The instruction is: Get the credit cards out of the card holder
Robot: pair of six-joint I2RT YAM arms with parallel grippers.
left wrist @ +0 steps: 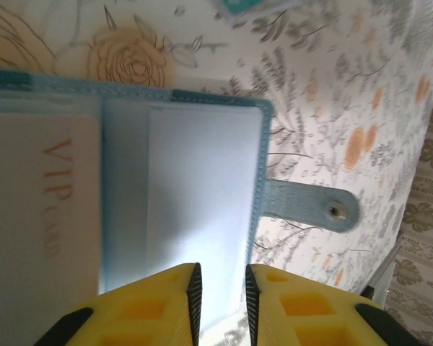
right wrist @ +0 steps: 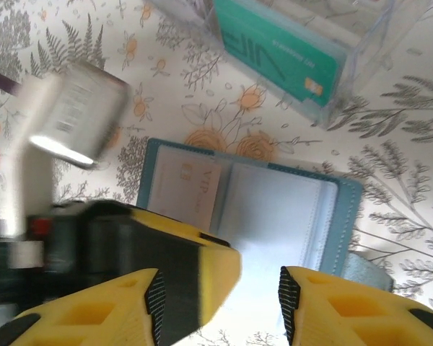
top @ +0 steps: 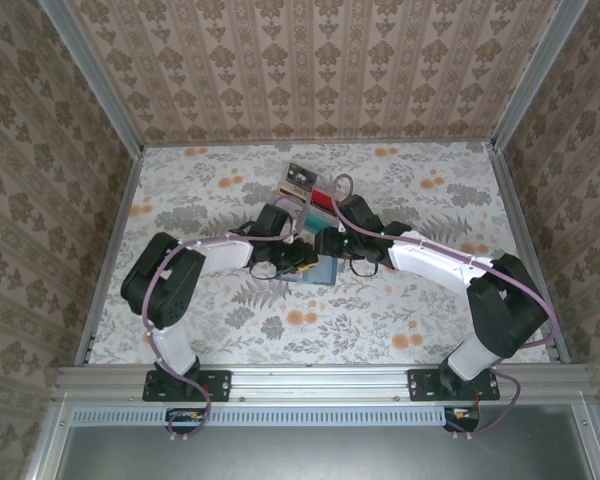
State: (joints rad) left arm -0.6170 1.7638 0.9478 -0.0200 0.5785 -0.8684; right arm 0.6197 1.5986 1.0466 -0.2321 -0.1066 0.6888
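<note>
The card holder [right wrist: 274, 209] lies open on the bench [right wrist: 404, 238], near a clear tray [right wrist: 372, 36] holding a teal card [right wrist: 274, 58]; the left hand [left wrist: 221, 292], nearly closed, straddles the holder's edge, grip impossible to tell; the right hand [right wrist: 220, 288] hangs above, jaws wide, empty.

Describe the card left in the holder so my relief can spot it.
Mid-table, near the clear tray, lies the open blue card holder. In its sleeve away from the snap tab sits a pale card. Orange VIP lettering sets it apart from the blank sleeve beside it.
</note>
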